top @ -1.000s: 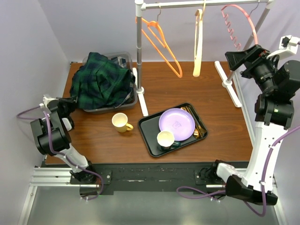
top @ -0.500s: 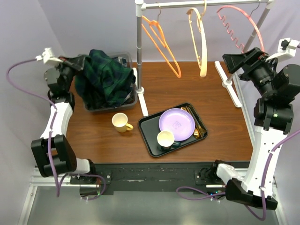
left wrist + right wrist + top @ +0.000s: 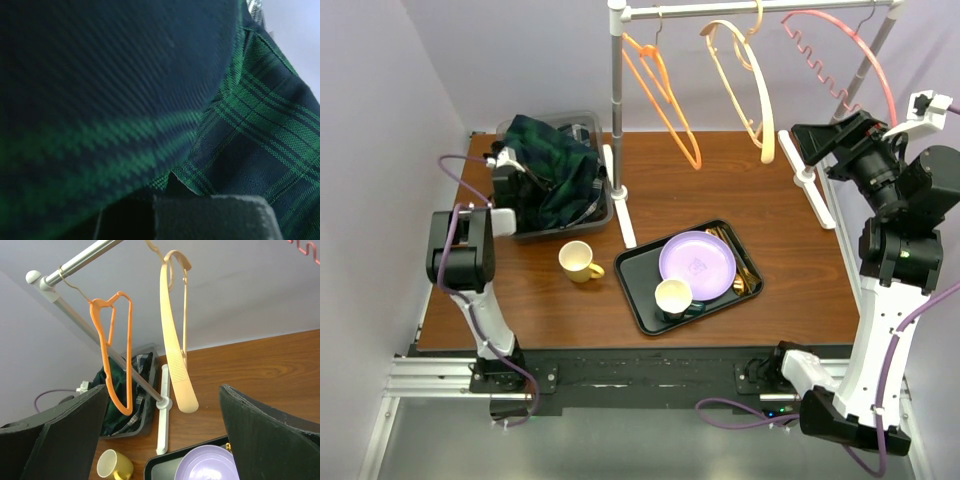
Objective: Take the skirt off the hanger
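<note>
The dark green plaid skirt (image 3: 558, 165) lies bunched in a grey bin (image 3: 560, 232) at the back left, off any hanger. My left gripper (image 3: 510, 160) is at the bin's left side, pressed into the cloth. The skirt (image 3: 260, 125) fills the left wrist view, and its fold runs down between the nearly closed fingers (image 3: 210, 217). Three bare hangers hang on the rail (image 3: 750, 8): orange (image 3: 665, 95), cream (image 3: 745, 85) and pink (image 3: 845, 55). My right gripper (image 3: 812, 140) is raised at the right, wide open and empty (image 3: 162, 387); its view shows the skirt (image 3: 112, 385) in the bin.
The rack's post (image 3: 617, 110) and white foot (image 3: 625, 215) stand beside the bin; another foot (image 3: 805, 180) is at the right. A yellow mug (image 3: 580, 262) stands in front of the bin. A black tray (image 3: 632, 290) holds a purple plate (image 3: 698, 262) and a cup (image 3: 673, 297).
My left arm rose with the skirt bunched up, then came down to the bin, and the skirt settled lower. The cream hanger swung. My right gripper shifted slightly.
</note>
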Action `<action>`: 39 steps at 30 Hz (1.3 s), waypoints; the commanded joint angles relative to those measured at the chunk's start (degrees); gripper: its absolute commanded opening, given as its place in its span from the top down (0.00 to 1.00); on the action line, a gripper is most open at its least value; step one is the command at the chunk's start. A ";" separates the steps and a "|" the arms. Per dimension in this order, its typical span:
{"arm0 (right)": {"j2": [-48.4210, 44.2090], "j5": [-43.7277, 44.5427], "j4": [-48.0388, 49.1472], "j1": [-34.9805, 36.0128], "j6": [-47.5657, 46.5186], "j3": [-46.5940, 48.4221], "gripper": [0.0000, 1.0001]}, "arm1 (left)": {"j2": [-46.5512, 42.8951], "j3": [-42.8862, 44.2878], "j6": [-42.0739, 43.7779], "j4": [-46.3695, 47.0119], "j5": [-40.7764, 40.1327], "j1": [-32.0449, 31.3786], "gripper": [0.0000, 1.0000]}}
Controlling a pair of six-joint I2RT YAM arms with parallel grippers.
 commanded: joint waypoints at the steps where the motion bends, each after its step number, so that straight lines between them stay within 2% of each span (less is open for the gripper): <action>1: -0.56 -0.56 -0.89 0.33 -1.44 1.05 0.05 | -1.31 -3.77 2.99 -4.38 -7.91 -0.98 0.98; 2: -0.74 -0.48 -1.07 0.33 -1.53 1.22 0.06 | -3.05 -3.07 3.60 -5.78 -8.70 -0.98 0.88; 3: -0.65 -0.48 -1.51 0.33 -1.62 1.31 0.06 | -3.59 0.24 4.56 -7.88 -9.14 -0.98 0.84; 4: -0.74 -0.56 -1.60 0.33 -1.45 1.31 0.06 | -4.03 2.62 5.44 -13.82 -9.06 -1.07 0.79; 5: -0.74 -0.65 -1.77 0.33 -1.36 1.31 0.06 | -5.08 5.26 7.19 -17.36 -9.32 -1.16 0.64; 6: -0.74 -0.65 -1.78 0.33 -1.10 1.23 0.06 | -5.79 9.98 8.16 -20.61 -10.19 -1.59 0.56; 7: -0.83 -0.65 -1.78 0.33 -1.09 1.14 0.06 | -8.84 13.16 9.83 -27.43 -11.50 -2.21 0.37; 9: -0.83 -0.48 -2.04 0.33 -1.09 1.23 0.06 | -11.15 16.70 11.51 -32.38 -12.57 -2.91 0.28; 16: -1.09 -0.92 -1.86 0.33 -1.27 0.79 0.06 | -18.79 24.43 15.72 -40.06 -8.53 -3.09 0.16; 19: -1.27 -1.00 -2.04 0.33 -1.79 0.96 0.06 | -20.21 26.20 17.48 -44.45 -16.76 -2.74 0.10; 21: -1.53 -0.92 -2.48 0.32 -2.14 1.14 0.06 | -20.73 24.80 17.40 -45.60 -18.38 -0.20 0.09; 23: -1.53 -1.00 -2.65 0.33 -2.32 1.23 0.06 | -21.52 20.17 15.04 -44.56 -12.44 5.13 0.09; 26: -1.53 -1.09 -2.65 0.33 -2.50 1.40 0.05 | -23.28 11.04 12.57 -36.49 -7.49 10.69 0.09; 32: -1.18 -1.62 -2.48 0.33 -2.24 2.37 0.05 | -22.85 2.83 12.48 -30.86 -11.68 11.24 0.09; 34: -1.09 -1.71 -2.39 0.33 -2.06 2.54 0.05 | -21.45 1.68 11.87 -29.87 -11.26 11.24 0.18; 35: -1.01 -1.79 -2.39 0.33 -2.06 2.72 0.05 | -21.01 1.33 11.87 -25.70 -9.16 10.97 0.24; 36: -0.92 -1.79 -2.30 0.33 -1.97 2.81 0.06 | -20.91 0.98 11.95 -24.09 -8.19 10.71 0.43; 39: -0.74 -1.44 -2.74 0.33 -2.50 3.16 0.06 | -22.40 1.24 12.57 -20.12 -6.16 9.31 0.67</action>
